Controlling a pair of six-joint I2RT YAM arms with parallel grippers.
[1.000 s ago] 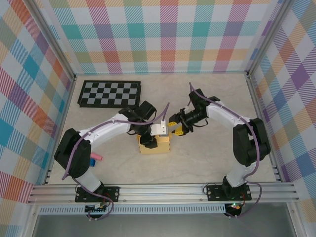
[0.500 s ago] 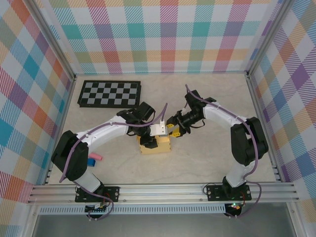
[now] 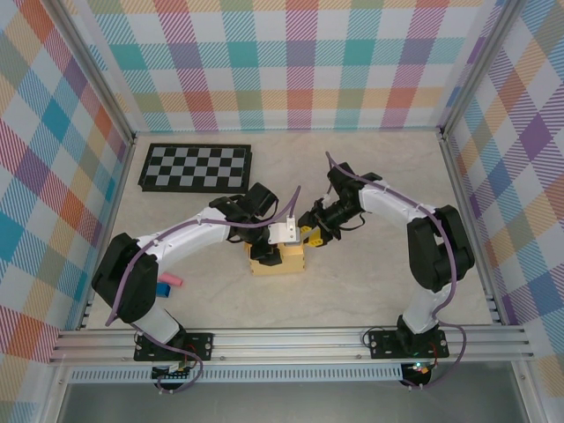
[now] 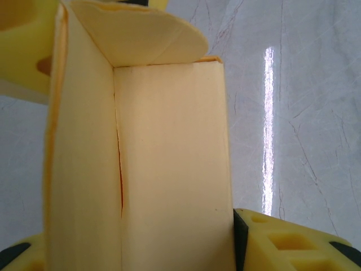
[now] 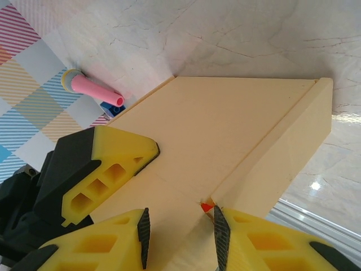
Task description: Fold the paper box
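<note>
Tabletop (image 3: 379, 291) of pale marbled stone, seen from above and behind my two arms, with bright plaid walls (image 3: 300, 62) around it. The paper box (image 3: 286, 263), yellow-orange card partly folded up, stands near the middle, between my arms. My left claw (image 3: 278, 247) comes down onto its top from the left. My right claw (image 3: 309, 233) meets its upper right corner from the right. A black-and-white checkerboard (image 3: 196, 167) lies well apart at the far left. A small pink piece (image 3: 174, 280) and a blue piece (image 3: 162, 288) lie side by side near my left arm's base.

Left wrist camera: the paper box (image 4: 169, 147) rises close up as two upright card walls meeting at a crease, with a rounded flap curling over the top. It fills the whole space between the fingers (image 4: 282, 245) of my left claw (image 4: 138, 254), which are spread as wide as the box. The dark pad on the right-hand finger presses its wall, so I have hold of the box.

Right wrist camera: a broad flat panel of the paper box (image 5: 225, 130) lies under me, with a raised wall along its right edge. My right claw (image 5: 180, 237) is narrowed to a small gap, and the near end of that wall lies at the gap's mouth. I cannot tell whether the pads pinch it. One finger (image 5: 107, 166) of my left claw rests on the panel. The pink piece (image 5: 93, 90) and blue piece (image 5: 110, 108) lie beyond the box.
</note>
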